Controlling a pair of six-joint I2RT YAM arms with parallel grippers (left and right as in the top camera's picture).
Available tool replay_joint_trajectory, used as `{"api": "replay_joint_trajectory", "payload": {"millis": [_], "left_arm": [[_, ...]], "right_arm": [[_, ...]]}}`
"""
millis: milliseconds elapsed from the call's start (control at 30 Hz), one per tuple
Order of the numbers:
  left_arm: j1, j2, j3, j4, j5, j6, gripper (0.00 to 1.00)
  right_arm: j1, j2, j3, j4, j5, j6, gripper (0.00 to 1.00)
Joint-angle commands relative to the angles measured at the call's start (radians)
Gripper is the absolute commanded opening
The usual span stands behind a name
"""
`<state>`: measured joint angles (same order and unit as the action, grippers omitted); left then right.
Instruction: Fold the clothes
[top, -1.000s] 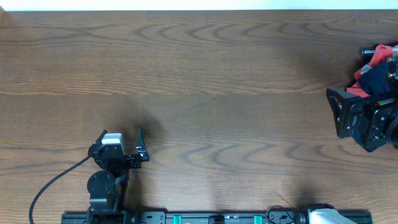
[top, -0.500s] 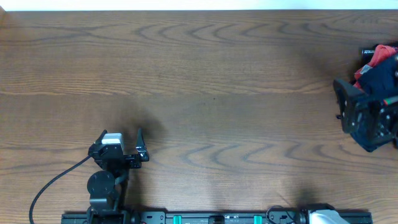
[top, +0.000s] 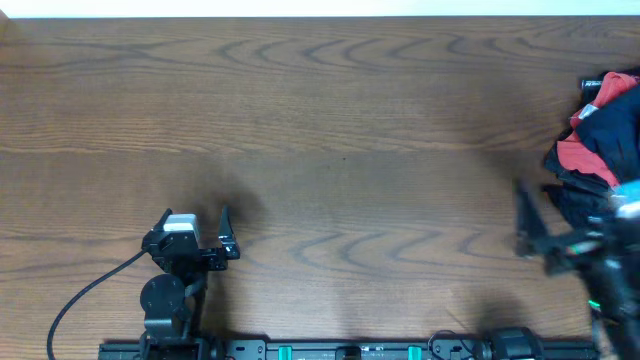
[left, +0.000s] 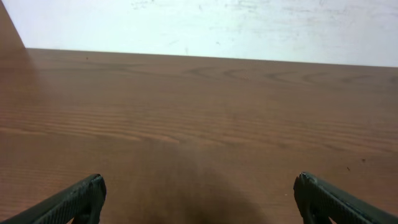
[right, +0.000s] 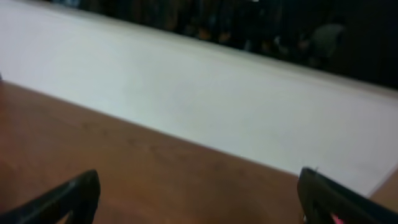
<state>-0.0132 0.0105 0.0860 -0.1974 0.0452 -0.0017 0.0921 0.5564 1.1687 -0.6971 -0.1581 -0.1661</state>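
— Spotted the clothes (top: 615, 135) bunched at the far right edge of the bench (top: 320, 120)?
— Yes. Found left fingers (left: 74, 202) and right fingers (right: 68, 199) spread wide, holding nothing. Needed a low pinch at the heap's near edge, then a drag toward mid-frame.

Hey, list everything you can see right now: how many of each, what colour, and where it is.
table: one, brown wood grain, fills the overhead view
clothes: one bunched heap, dark navy and red, far right edge of the table
cable: one, black, lower left, running to the left arm
rail: one, black with green marks, along the near edge
left gripper: one, black, open, empty, lower left
right gripper: one, black, open, empty, lower right near the clothes, blurred
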Motion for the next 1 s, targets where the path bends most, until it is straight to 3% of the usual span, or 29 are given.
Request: {"api": "replay_joint_trajectory", "payload": {"millis": [0, 200, 500, 700, 967], "left_arm": [[0.005, -0.005, -0.024, -0.008, -0.011, 0.008, 0.98], [0.005, -0.005, -0.024, -0.008, -0.011, 0.009, 0.98], [0.005, -0.005, -0.024, -0.008, -0.011, 0.008, 0.98], [0.005, -0.005, -0.024, -0.008, -0.011, 0.008, 0.98], [0.005, -0.005, -0.024, -0.008, -0.011, 0.009, 0.98]], "right_arm": [[0.006, -0.076, -0.208, 0.113, -0.067, -0.007, 0.99], [0.006, -0.195, -0.541, 0.385, -0.162, -0.007, 0.99], [0.006, -0.327, -0.893, 0.665, -0.213, -0.007, 0.99], [0.006, -0.447, -1.014, 0.694, -0.243, -0.006, 0.99], [0.006, -0.551, -1.038, 0.677, -0.243, -0.006, 0.99]]}}
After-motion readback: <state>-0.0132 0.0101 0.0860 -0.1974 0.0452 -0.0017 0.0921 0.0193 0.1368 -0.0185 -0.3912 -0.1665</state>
